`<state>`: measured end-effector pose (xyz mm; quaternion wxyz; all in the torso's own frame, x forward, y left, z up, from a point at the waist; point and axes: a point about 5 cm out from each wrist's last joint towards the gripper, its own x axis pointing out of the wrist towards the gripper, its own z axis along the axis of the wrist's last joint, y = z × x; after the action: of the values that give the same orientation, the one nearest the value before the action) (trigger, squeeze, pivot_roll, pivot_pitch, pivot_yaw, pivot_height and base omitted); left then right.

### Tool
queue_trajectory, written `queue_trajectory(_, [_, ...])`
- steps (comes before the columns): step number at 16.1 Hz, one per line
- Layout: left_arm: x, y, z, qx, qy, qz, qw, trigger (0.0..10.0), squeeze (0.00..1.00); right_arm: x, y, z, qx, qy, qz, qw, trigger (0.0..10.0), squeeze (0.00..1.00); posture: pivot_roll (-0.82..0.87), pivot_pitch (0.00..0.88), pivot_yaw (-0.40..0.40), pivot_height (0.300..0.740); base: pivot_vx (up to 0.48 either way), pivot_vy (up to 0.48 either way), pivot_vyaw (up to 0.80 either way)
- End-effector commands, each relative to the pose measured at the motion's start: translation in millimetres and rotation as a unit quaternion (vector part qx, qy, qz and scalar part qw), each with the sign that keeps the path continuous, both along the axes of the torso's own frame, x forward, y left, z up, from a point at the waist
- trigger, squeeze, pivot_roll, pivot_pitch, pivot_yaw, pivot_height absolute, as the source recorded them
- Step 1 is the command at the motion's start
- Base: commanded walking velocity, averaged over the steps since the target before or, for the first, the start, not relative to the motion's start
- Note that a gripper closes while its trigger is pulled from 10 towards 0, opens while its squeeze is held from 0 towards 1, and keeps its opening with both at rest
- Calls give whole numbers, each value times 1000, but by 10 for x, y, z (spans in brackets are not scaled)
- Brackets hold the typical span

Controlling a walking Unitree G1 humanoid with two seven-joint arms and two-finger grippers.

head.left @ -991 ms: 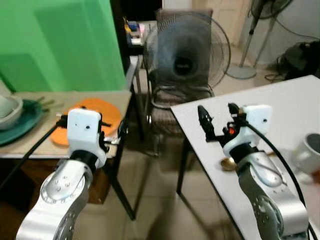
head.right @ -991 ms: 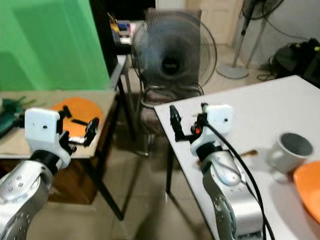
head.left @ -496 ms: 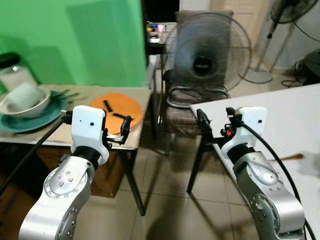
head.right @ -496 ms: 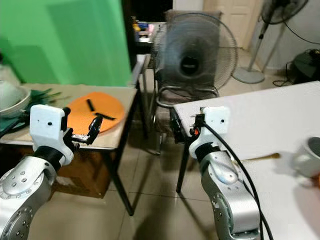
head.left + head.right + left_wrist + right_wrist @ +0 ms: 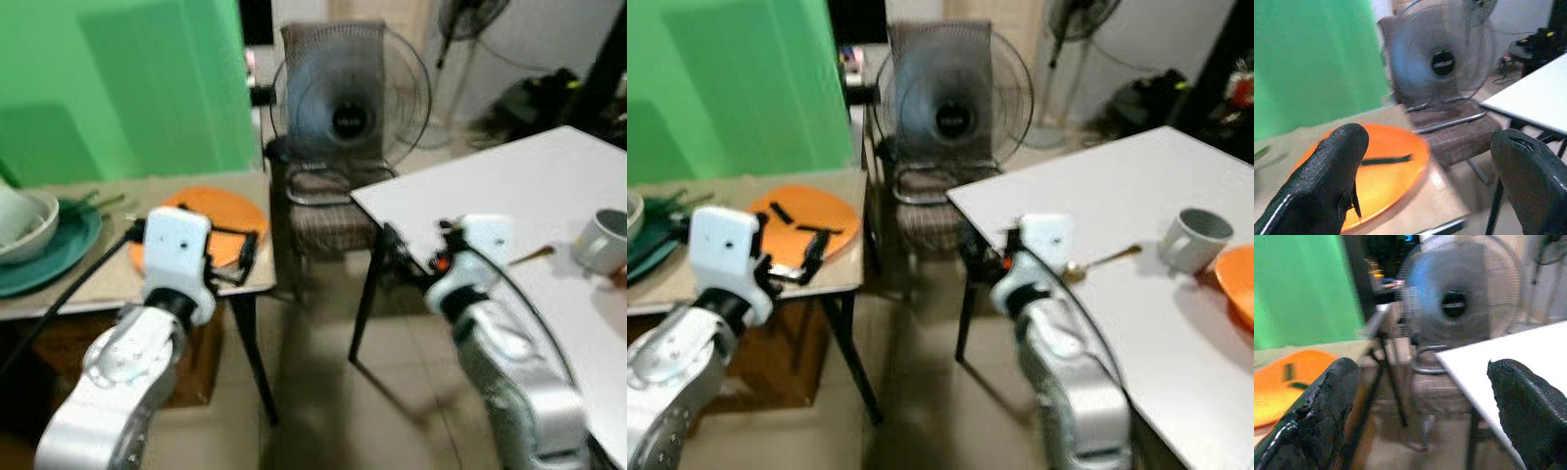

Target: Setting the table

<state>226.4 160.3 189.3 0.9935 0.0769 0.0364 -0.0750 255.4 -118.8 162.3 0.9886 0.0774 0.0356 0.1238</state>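
An orange plate (image 5: 201,227) with dark strips on it lies on the beige side table (image 5: 108,284) at my left. My left gripper (image 5: 238,260) hangs open and empty at that table's near right corner, in front of the plate (image 5: 1378,169). A teal plate (image 5: 49,257) holding a white bowl (image 5: 22,223) sits at the far left. On the white table (image 5: 1136,196) at my right stand a grey mug (image 5: 1192,239), a spoon (image 5: 1104,258) and a second orange plate (image 5: 1239,284). My right gripper (image 5: 418,251) is open and empty by the white table's near corner.
A standing fan (image 5: 348,96) and a wire-framed chair (image 5: 328,201) fill the gap between the two tables. Behind the side table rises a green wall (image 5: 118,88). A second fan (image 5: 1073,29) and dark bags (image 5: 1141,98) sit at the back right. Tiled floor lies below.
The whole picture has shifted and blurred, so the camera moved. The mug and second orange plate now show on the white table. Both grippers stay open and empty.
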Motion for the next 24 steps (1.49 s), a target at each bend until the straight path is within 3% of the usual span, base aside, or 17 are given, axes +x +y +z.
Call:
queue_trajectory(1, [5, -10, 21, -4, -5, 0, 1000, 10000, 0, 15, -20, 19, -3, -1, 1, 1000, 10000, 1000, 13, 0, 22, 740, 0, 409, 0])
queue_trajectory(6, [6, -4, 4, -14, 1, 12, 1000, 10000, 0, 16, 40, 4, 8, 14, 30, 999, 10000, 1000, 14, 0, 20, 740, 0, 0, 0])
queue_trajectory(7, [9, 6, 4, -24, 1, 16, 1000, 10000, 0, 13, 59, -1, 9, 15, 36, 999, 10000, 867, 15, 0, 20, 740, 0, 0, 0])
queue_trajectory(8, [11, 20, 15, -33, -3, 23, 999, 10000, 0, 15, 68, -4, 11, 16, 39, 999, 10000, 251, 17, 0, 21, 740, 0, 0, 0])
queue_trajectory(9, [14, 37, 22, -38, -5, 28, 999, 10000, 0, 22, 69, -10, 11, 18, 39, 999, 10000, 0, 19, 0, 18, 740, 240, 0, 0])
queue_trajectory(24, [30, 52, 7, -29, -1, 11, 1000, 10000, 0, 88, 63, -51, 12, 23, 29, 999, 10000, 0, 30, 0, 17, 740, 300, 0, 0])
